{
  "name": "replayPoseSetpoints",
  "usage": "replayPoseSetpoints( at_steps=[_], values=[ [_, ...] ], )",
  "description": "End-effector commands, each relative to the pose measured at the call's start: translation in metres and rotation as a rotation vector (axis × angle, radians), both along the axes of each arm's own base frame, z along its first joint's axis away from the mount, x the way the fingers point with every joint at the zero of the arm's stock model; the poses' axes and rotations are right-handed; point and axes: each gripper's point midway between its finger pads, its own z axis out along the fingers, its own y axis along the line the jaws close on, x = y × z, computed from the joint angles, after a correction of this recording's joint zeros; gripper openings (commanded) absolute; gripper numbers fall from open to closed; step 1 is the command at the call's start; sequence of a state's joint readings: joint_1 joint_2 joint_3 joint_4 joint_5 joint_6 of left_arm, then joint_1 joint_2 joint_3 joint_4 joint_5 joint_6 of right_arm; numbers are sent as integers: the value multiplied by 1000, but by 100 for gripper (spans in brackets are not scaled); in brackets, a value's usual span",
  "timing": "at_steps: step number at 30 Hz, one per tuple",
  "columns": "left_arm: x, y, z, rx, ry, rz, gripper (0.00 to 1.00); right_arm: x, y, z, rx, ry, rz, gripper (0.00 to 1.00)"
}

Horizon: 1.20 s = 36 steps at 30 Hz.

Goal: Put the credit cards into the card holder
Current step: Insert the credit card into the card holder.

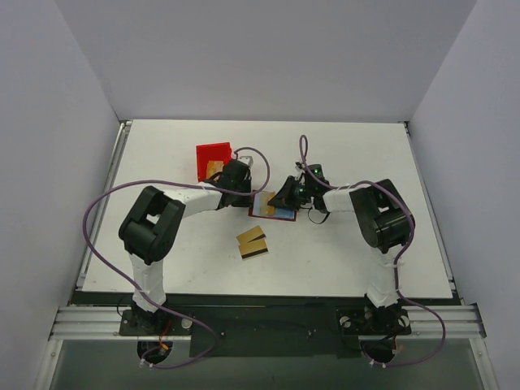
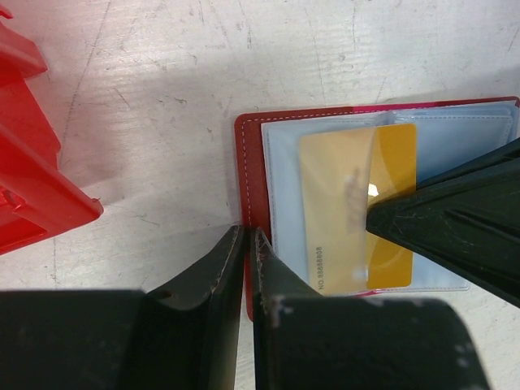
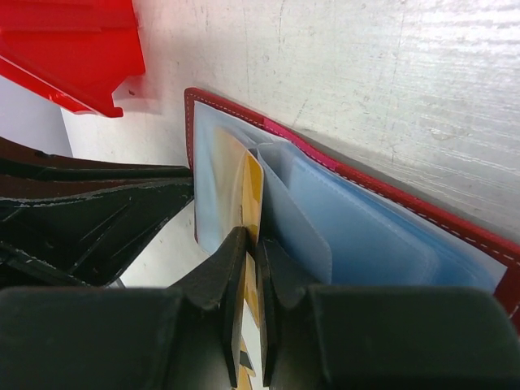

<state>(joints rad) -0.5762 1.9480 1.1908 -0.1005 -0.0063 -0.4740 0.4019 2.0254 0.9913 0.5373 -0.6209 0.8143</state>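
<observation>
A white surface (image 1: pixel 341 252) seen from above, with two black-and-white robot arms reaching inward from its near edge to meet at the middle. Between them lies the card holder (image 1: pixel 274 207), a dark red wallet lying open and flat, its light blue and clear plastic slots facing up. The left end effector (image 2: pixel 246 237) is closed to a thin slit over the holder's left red border, pinching that edge against the surface. The right end effector (image 3: pixel 252 244) is slightly open around a gold credit card (image 2: pixel 357 187), with its outer end between the fingers. The card's other end sits partly under a clear pocket on the left half of the holder, and printed digits show along one long side. In the right wrist view a clear sleeve bulges up just beside that card. Two more credit cards (image 1: pixel 253 242), gold-tan with dark stripes, lie overlapping on the surface nearer the arm bases, apart from the holder. A bright red plastic bin (image 1: pixel 214 160) stands behind the left arm's wrist, near the holder's far left corner but not touching it.
</observation>
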Motion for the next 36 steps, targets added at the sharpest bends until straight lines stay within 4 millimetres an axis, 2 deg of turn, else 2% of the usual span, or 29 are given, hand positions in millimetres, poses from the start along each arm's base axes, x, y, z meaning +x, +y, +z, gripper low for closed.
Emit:
replayPoseSetpoints(
  at_steps=[1, 6, 13, 25, 36],
  values=[
    [-27, -35, -8, -63, 63, -99, 17, -26, -4, -32, -130, 94, 17, 7],
    [-27, -35, -7, -63, 61, -98, 17, -28, -20, -18, -233, 88, 9, 20],
    [-26, -35, -8, -59, 62, -98, 17, -29, -30, -4, -309, 86, 4, 27],
    [-25, -34, -10, -58, 65, -94, 17, -32, -50, 12, -414, 77, -25, 28],
    [-25, -35, -11, -58, 67, -100, 16, -35, -63, 25, -438, 63, -43, 29]
  ],
)
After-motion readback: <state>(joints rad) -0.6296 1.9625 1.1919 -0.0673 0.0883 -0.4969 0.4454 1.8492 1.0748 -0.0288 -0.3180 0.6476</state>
